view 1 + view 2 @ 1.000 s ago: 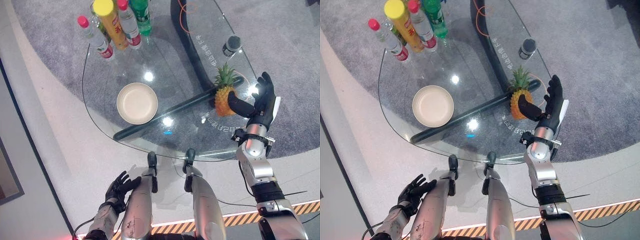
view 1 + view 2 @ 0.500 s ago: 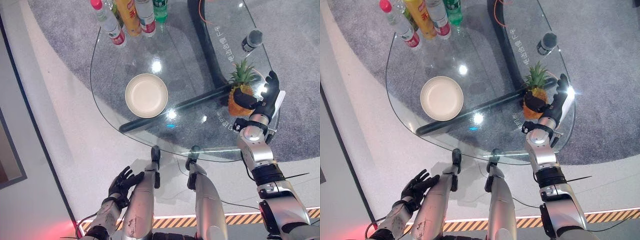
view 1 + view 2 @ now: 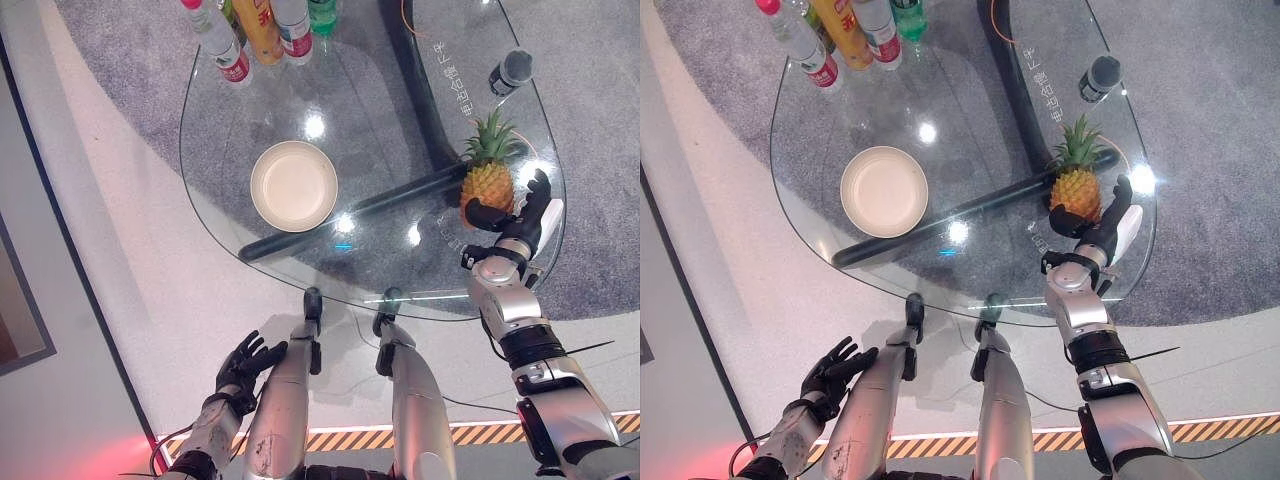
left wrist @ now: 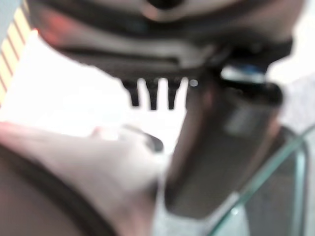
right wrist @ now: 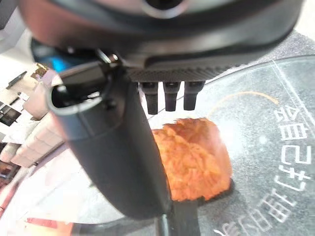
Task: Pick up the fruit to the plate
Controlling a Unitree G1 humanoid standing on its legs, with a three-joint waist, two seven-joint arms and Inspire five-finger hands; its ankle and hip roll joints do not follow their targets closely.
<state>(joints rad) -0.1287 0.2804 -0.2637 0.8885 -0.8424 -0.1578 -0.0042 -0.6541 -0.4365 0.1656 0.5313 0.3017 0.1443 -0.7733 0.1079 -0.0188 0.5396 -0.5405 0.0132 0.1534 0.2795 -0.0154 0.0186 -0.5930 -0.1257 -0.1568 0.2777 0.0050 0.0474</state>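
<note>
The pineapple [image 3: 490,180] stands upright on the glass desk [image 3: 260,120], toward three o'clock of the desk, with its leafy crown pointing away from the robot. The right hand [image 3: 515,215] sits just beside the fruit's base at about five o'clock of it, thumb reaching across the near side and fingers straight and spread on the far right, so the hand is apart and cups the fruit without yet clamping it. That placement looks like the set-up for a side grasp low on the body, where the skin gives purchase and the crown stays clear.

The plate [image 3: 294,186] lies empty near the middle of the desk, well apart from the pineapple at its nine o'clock. A cluster of bottles [image 3: 262,30] stands at the desk's eleven o'clock edge, out of the carrying path. The left hand [image 3: 245,365] hangs relaxed and open below the desk, idle.
</note>
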